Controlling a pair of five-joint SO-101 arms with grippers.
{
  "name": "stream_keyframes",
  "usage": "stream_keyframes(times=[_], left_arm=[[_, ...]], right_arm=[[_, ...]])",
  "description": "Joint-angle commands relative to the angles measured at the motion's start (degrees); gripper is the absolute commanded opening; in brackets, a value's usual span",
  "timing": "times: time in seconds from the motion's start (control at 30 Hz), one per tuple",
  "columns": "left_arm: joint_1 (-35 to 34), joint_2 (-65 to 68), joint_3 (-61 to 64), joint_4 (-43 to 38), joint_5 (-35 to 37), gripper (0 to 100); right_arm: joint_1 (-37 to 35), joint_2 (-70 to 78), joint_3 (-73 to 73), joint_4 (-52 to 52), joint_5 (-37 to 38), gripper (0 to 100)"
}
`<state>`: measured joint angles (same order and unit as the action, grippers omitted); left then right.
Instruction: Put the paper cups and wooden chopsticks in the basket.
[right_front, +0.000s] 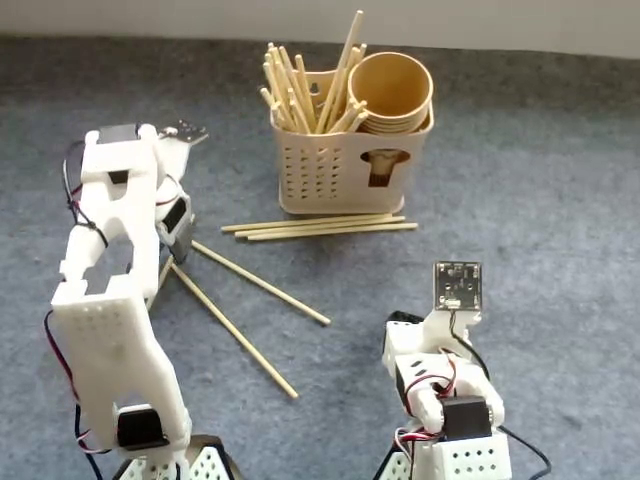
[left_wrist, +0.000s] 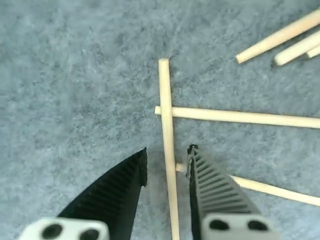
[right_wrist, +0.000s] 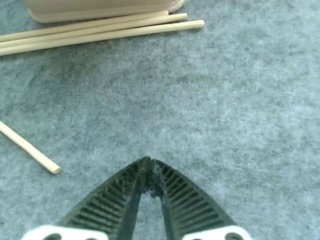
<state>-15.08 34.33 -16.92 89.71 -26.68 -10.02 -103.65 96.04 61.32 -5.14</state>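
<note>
A grey carpet (right_front: 545, 200) spreads from edge to edge, its nap short, fuzzy and mottled with lighter flecks. Along the far side runs a pale strip (right_front: 480, 15), perhaps a wall, meeting the carpet in a straight line.

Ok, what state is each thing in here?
basket: upright, partly filled
paper cups: stacked inside the basket
standing chopsticks: on end in the basket
three chopsticks: lying flat beside the basket
crossed chopsticks: lying flat on the table
left gripper: open, astride one crossed chopstick
right gripper: shut, empty
</note>
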Motion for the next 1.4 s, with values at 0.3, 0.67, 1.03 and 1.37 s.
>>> stream_keyframes(times=[0.3, 0.67, 1.03, 1.37], left_arm=[[-1.27, -1.1, -0.31, -0.18, -0.09, 0], [-2.07, -18.33, 0.13, 5.36, 5.01, 0], [1.98, -31.16, -0.13, 5.45, 12.92, 0], [15.52, -47.87, -0.75, -4.31, 28.84, 0]], right_arm=[[0.75, -0.75, 8.48, 0.22, -0.35, 0.5], [0.75, -0.75, 8.48, 0.22, -0.35, 0.5], [0.75, -0.75, 8.48, 0.22, -0.35, 0.5], [0.75, -0.75, 8.48, 0.22, -0.35, 0.5]])
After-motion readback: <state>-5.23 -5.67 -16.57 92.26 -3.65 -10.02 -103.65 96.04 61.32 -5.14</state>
